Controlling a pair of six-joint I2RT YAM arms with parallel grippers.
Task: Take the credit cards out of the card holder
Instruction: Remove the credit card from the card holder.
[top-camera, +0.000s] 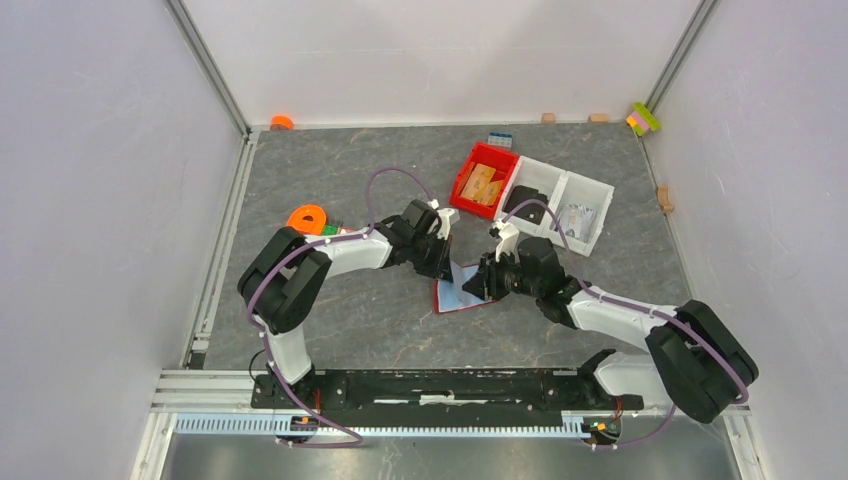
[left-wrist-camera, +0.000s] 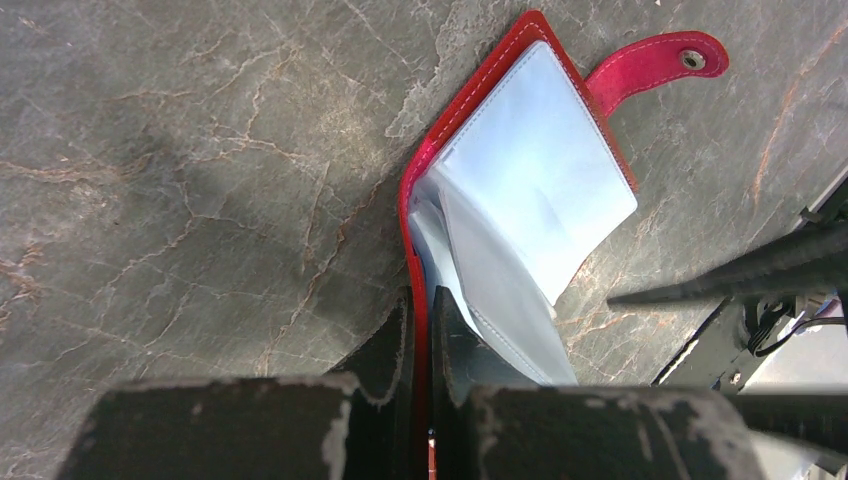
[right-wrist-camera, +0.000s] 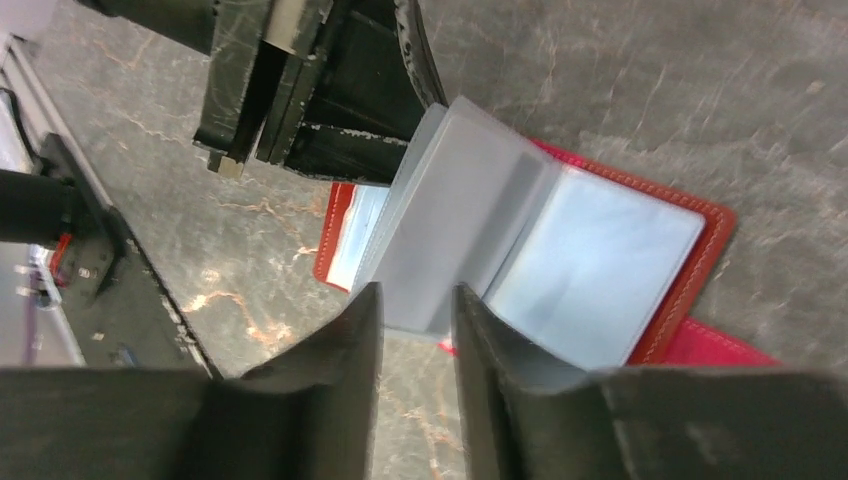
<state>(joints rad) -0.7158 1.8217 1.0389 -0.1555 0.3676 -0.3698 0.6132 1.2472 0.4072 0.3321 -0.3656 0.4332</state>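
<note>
Where the two arms met at mid-counter, the notes ran as follows, left side first.

Left gripper (top-camera: 438, 262) (left-wrist-camera: 421, 300): pressed together on the red cover edge of the card holder (top-camera: 462, 296) (left-wrist-camera: 520, 190), pinning that half against the counter (top-camera: 350, 180). Its wrist view showed the cover's stitched rim running straight out from between the fingers.

Card holder: lay opened flat on the counter, directly between the two grippers, snap strap flung outward. Its opened length ran across from one gripper to the other. The clear sleeve leaves fanned up from the spine.

Credit cards (right-wrist-camera: 600, 265): not out. A pale blue face showed through the clouded sleeve; how many cards were inside could not be counted.

Right gripper (top-camera: 480, 284) (right-wrist-camera: 415, 305): fingers narrowly spread, pinching nothing. The free edge of one raised sleeve leaf stood just at its mouth, the holder lying straight ahead of it.

Judgement: the right arm was nearer the sleeve openings and was the free one, so the pull looked to be its job. It would likely draw away from the left gripper, which anchored the cover.
</note>
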